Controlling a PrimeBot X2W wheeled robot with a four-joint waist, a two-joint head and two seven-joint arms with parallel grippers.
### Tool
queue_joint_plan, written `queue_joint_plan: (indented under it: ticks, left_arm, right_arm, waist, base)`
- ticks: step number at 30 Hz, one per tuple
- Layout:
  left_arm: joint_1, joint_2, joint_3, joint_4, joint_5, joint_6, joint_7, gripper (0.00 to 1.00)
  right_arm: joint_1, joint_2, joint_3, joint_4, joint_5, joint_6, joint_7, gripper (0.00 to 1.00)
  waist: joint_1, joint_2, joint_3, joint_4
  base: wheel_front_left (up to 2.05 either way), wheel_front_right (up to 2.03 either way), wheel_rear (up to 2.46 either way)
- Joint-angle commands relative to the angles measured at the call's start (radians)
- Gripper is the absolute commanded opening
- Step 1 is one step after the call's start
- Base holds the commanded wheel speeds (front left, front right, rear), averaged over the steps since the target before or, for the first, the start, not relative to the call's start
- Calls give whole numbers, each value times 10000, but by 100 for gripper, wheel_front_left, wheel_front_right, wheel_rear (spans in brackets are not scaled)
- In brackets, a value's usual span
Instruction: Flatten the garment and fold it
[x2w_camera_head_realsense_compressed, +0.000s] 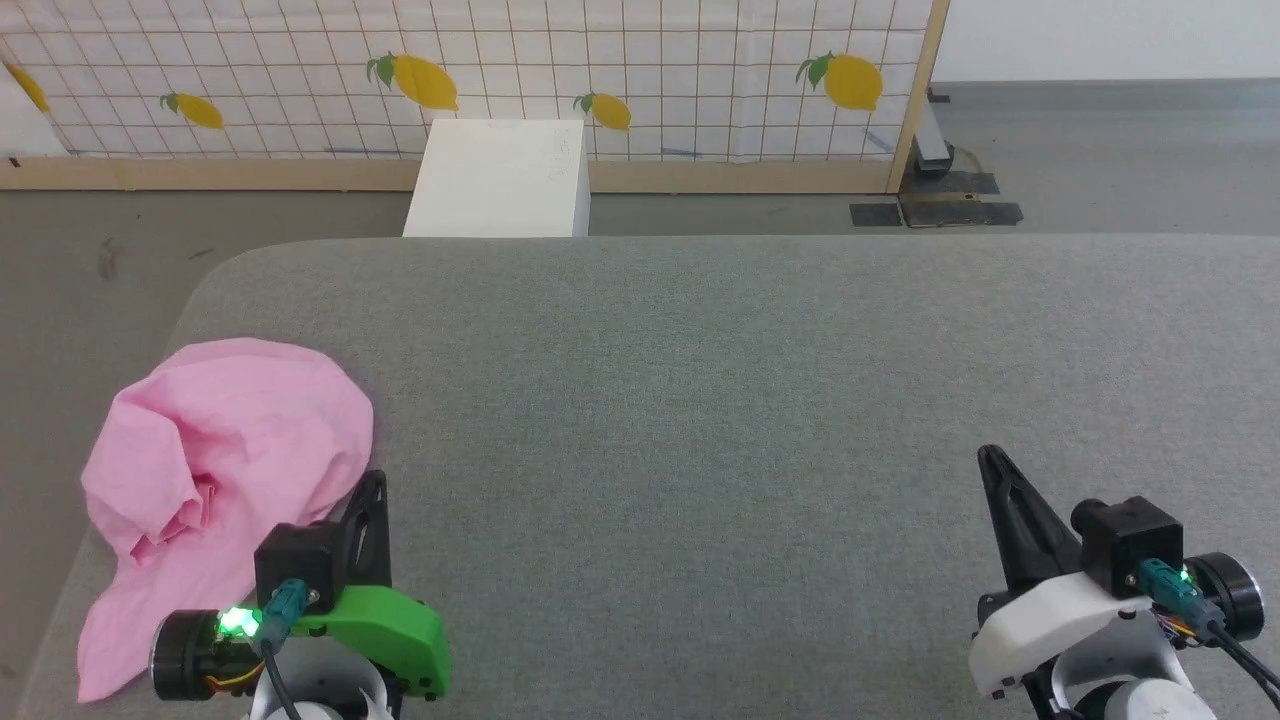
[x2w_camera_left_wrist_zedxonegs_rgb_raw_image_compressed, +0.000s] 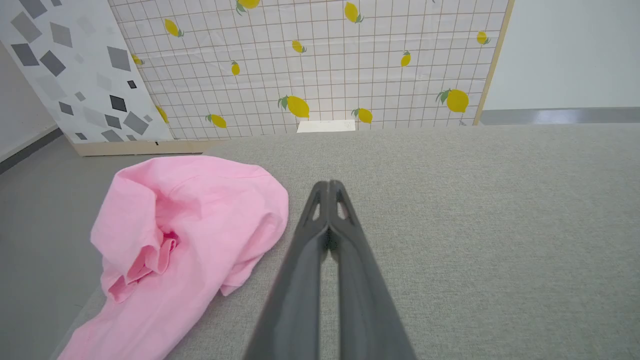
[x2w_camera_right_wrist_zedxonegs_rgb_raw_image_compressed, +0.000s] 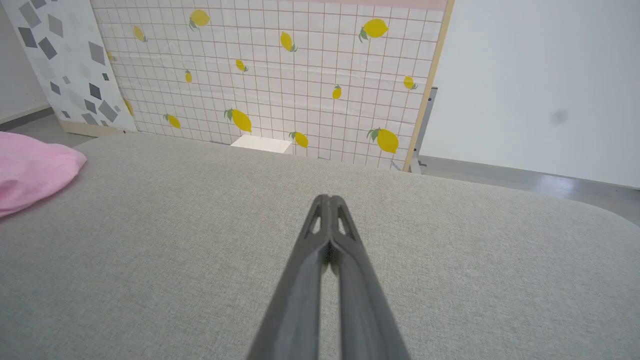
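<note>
Garment heaped, unflattened, overhanging the left edge of the tabletop; both arms' jaws clenched empty, left pair just beside it, presumably poised before a first spreading grasp.

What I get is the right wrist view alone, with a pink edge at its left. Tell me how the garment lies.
Observer: The garment is bunched in a heap at the left end of the grey surface, not flattened.
Operator: Report the left gripper.
Observer: The left gripper is shut, empty, just right of the heap.
Operator: Check the left edge.
Observer: One end of the garment trails to that edge, near the robot.
</note>
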Motion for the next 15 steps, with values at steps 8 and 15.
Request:
queue_joint_plan:
  ticks: [8,15]
  left_arm:
    - [3,2,-31,4,-17,2,-5,100]
    - [-91,0,-189,133,-147,110,-125,100]
  right_arm:
    - [4,-2,-3,8,4,0,-5,100]
    - [-14,-1,-47,39,51,-1,-94,100]
  waist:
    - [0,0,0,0]
    - [0,0,-22,78]
  base:
    - [0,0,0]
    - [0,0,0]
